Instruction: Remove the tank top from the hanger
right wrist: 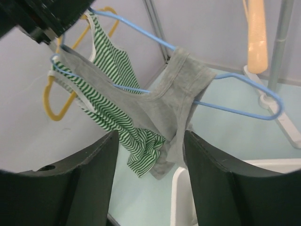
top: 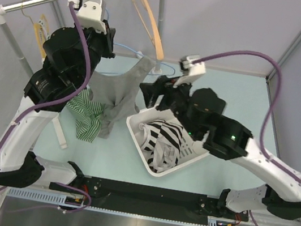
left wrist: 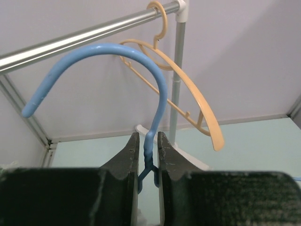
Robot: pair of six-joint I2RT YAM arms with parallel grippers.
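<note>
We see the pale green tabletop (top: 245,91) under everything, with a metal rail (top: 42,0) slanting across the far left corner. A white basket (top: 137,142) sits near the middle of the tabletop, holding black-and-white striped cloth.

Just left of the basket, the grey tank top (top: 122,91) hangs in the air on a blue hanger (left wrist: 110,47), with the wire threaded through its straps. A green-striped garment (top: 87,117) hangs beside it, lower and to the left.

1 tan hanger (top: 153,24) hooks over the rail and 1 yellow hanger (top: 40,29) shows behind the left arm.

The left hand (left wrist: 149,141) is pinched tight on the blue hanger's neck. The right hand (right wrist: 150,134) stands wide apart and holds nothing, close to the tank top's near edge. We cannot tell whether it touches the cloth.
</note>
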